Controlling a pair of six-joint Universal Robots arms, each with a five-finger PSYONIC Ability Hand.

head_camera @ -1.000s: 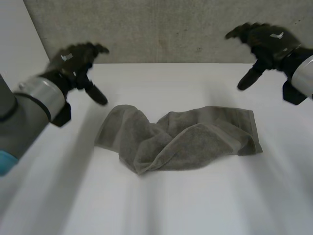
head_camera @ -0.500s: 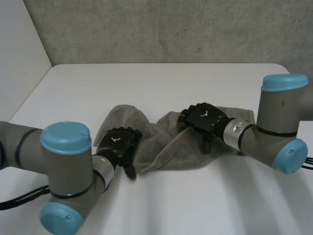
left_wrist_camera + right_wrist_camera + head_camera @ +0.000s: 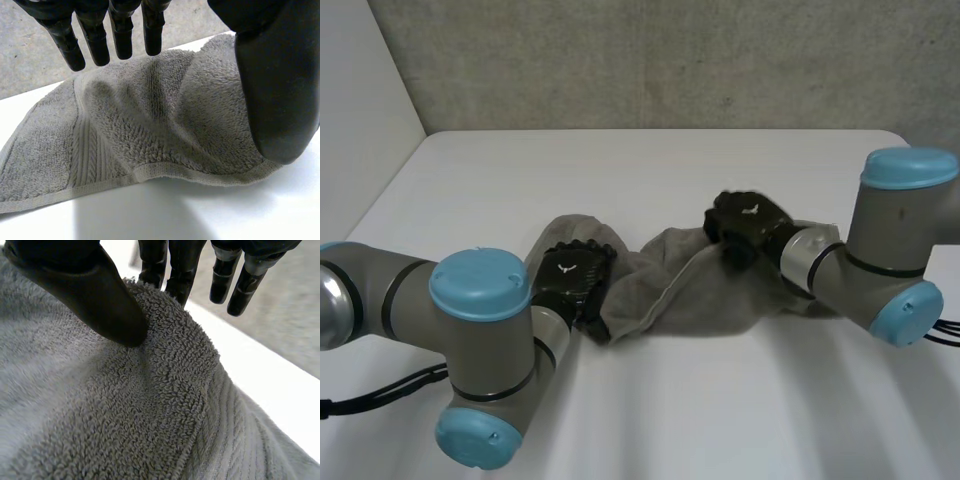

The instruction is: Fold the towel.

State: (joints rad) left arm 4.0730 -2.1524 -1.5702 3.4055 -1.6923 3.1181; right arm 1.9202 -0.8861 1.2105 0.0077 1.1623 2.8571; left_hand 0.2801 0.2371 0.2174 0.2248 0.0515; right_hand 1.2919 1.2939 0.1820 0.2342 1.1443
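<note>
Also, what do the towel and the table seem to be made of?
The towel looks like grey terry cloth, probably cotton: the left wrist view shows a looped pile, a flat ribbed band and a stitched hem. The table looks like smooth white laminate or painted board with a matte finish, since it gives soft shadows and no glare. Its exact material cannot be told.

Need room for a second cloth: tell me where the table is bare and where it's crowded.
Bare: the table strip between towel and back wall, and the near stretch between the left arm and right arm. Crowded: the middle, where left hand and right hand sit on the bunched towel.
</note>
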